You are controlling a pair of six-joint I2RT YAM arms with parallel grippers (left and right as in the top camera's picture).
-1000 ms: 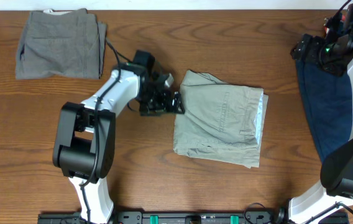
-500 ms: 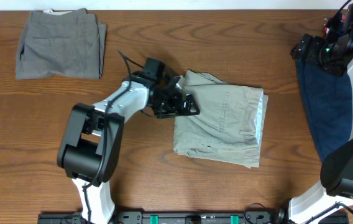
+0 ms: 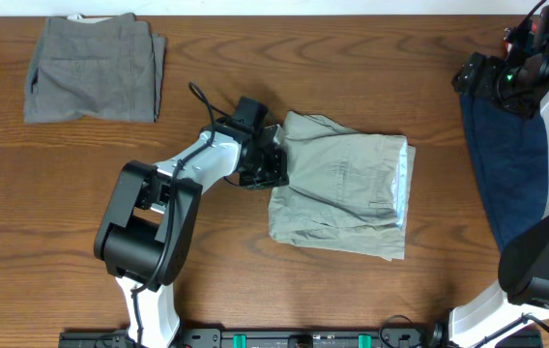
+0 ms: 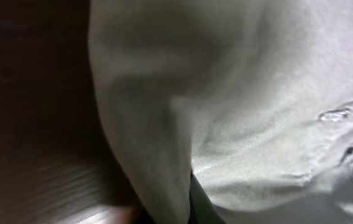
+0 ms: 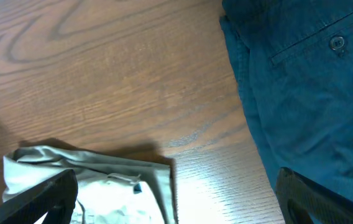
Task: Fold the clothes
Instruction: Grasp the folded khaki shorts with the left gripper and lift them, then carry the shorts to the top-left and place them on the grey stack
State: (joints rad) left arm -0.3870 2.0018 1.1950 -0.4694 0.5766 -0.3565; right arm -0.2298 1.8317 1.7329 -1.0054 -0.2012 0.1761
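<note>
Overhead, your khaki shorts [image 3: 342, 193] lay folded near the middle of the surface [image 3: 352, 58], a little toward 3 o'clock, with a pale blue strip showing along their 3 o'clock edge. Your left claw [image 3: 273, 166] sat at the shorts' 9 o'clock edge, pinched narrow on the cloth there; creases ran out from that spot across the fabric toward 3 o'clock. From the left wrist, khaki cloth [image 4: 245, 112] filled most of the frame, with a raised ridge running down to the bottom centre, and the dark surface [image 4: 33, 93] showed at 9 o'clock. That view was too close and blurred to show the fingers clearly.

Your right claw [image 3: 487, 75] was up at 2 o'clock, well apart from the khaki shorts, above the 12 o'clock end of the navy shorts [image 3: 502, 164]. Its fingers [image 5: 46, 193] stood wide with nothing between them.

Grey shorts [image 3: 91, 68] lay folded at 10 o'clock, well clear of both arms.
</note>
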